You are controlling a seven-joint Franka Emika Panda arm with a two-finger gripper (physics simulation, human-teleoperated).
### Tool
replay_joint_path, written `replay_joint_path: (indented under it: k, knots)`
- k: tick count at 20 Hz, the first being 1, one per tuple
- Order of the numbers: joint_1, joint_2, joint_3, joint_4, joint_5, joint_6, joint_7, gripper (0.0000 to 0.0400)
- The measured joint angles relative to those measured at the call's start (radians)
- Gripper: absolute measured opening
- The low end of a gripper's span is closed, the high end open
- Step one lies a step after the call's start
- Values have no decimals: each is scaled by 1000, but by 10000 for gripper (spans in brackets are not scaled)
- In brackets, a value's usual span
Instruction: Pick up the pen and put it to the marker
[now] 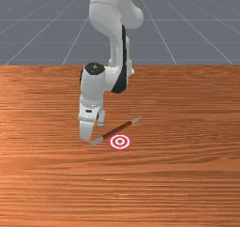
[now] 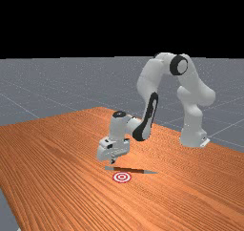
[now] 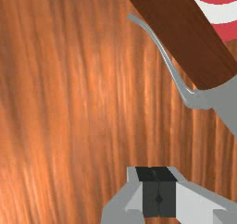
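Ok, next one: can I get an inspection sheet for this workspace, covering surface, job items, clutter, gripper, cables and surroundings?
Surface: orange-brown wood table, grain visible.
Pen: brown barrel, grey ends, lying on the table, not gripped.
Marker: red and white rings, flat on the table beside the pen.
Clutter: nothing seen.
Gripper: fingers closed together with nothing between them, near the pen's blunt end.
Cables: nothing seen.
Surroundings: grey floor with pale lines, black background beyond in the far view.

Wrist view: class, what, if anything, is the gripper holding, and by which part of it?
Nothing is held: the gripper is closed, finger against finger, and the pen lies outside its grip.
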Motion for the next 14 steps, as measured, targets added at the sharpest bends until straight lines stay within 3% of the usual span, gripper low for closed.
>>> replay_joint_path:
  k: [1,3,4,6,9,11,12,13,14]
  knots:
    - [-27,-34,24,-64,12,33,-28,2]
    - [29,-87,-47,-199,-24,113,6,1]
    - [-22,-126,-2,-269,24,138,7,0]
    - [104,-132,-51,-288,63,113,194,0]
    - [266,-139,-52,-297,53,104,302,0]
    - [243,-119,-13,-240,39,51,226,45]
    - [237,-108,-8,-224,29,74,207,0]
    - [103,-101,116,-198,116,59,115,42]
    - [205,-90,20,-180,25,57,151,0]
